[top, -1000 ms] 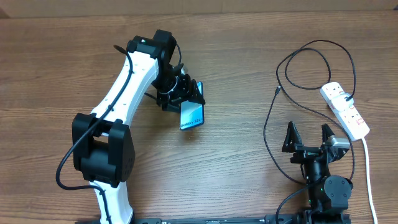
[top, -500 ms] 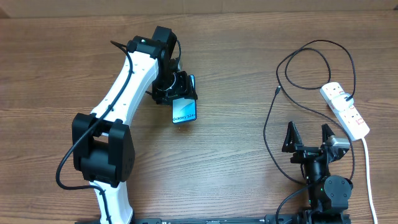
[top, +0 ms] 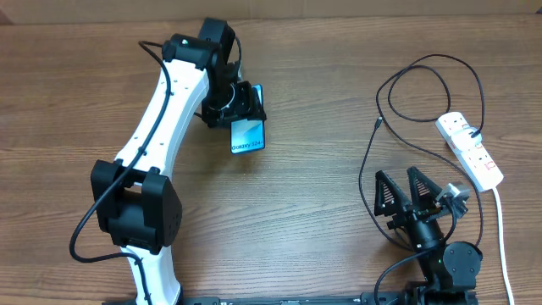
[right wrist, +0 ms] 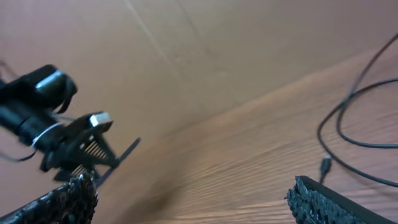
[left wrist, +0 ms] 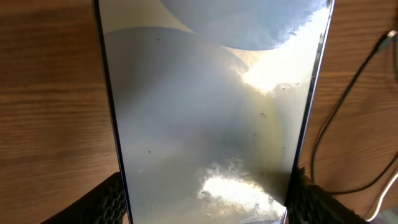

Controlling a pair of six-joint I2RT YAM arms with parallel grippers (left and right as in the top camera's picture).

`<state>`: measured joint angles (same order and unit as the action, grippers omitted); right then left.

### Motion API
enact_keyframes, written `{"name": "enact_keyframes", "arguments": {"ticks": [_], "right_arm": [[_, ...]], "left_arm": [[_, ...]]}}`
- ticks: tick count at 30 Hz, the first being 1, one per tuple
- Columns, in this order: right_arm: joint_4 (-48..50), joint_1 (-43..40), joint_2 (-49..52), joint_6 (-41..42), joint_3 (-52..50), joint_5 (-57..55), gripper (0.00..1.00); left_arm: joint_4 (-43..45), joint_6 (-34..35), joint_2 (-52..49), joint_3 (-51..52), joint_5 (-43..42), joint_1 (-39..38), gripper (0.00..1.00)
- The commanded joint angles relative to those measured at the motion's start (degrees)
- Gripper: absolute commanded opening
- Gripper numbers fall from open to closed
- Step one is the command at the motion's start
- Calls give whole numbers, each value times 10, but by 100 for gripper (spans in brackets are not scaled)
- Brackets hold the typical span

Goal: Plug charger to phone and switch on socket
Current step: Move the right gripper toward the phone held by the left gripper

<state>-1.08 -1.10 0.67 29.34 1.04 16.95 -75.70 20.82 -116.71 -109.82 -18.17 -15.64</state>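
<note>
My left gripper (top: 240,108) is shut on the phone (top: 247,136) and holds it above the table at the upper middle, its lit screen facing up. In the left wrist view the phone (left wrist: 205,106) fills the frame between my fingers. The black charger cable (top: 366,182) loops across the right side, its small connector (top: 377,124) lying free on the wood, also seen in the right wrist view (right wrist: 324,165). Its plug sits in the white socket strip (top: 471,150) at the far right. My right gripper (top: 405,191) is open and empty, low on the right, turned toward the left.
The socket's thick white lead (top: 503,241) runs down the right edge. The left arm (top: 157,127) stretches across the left half of the wooden table (top: 313,229). In the right wrist view the left arm's wrist (right wrist: 56,121) shows at the far left.
My left gripper has carried the phone a little up and back, turning it. My right gripper has swung to the left and tilted, staying open.
</note>
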Motion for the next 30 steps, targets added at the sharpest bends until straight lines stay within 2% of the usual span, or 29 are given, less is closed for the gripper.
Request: {"name": "enact_keyframes", "arguments": {"ticks": [1,6,10,16,20,24,28,30], "right_arm": [[1,-1,-3,-20,-5,19,100],[-13,-1,29,-20,21,-11,100],[-49,-1,101,-22,74,-34,100],[-63,-1,281,-22,163,8,100],[-89,-1,405,-22,227,104,100],[-23,-1,490,-5,233,229,100],[61,-1,553,54,233,255,100],[89,2,578,54,233,270,100]], "left_arm": [[-9,-11,-2,-38,-3,3,43],[-12,-11,-2,-56,-3,3,44],[-14,-11,-2,-59,-3,3,44],[-18,-11,-2,-59,-2,3,44],[-25,-10,-2,-59,-2,3,43],[-13,15,-2,-59,-1,3,44],[-2,47,-2,-59,20,3,44],[3,69,-2,-59,21,3,44]]}}
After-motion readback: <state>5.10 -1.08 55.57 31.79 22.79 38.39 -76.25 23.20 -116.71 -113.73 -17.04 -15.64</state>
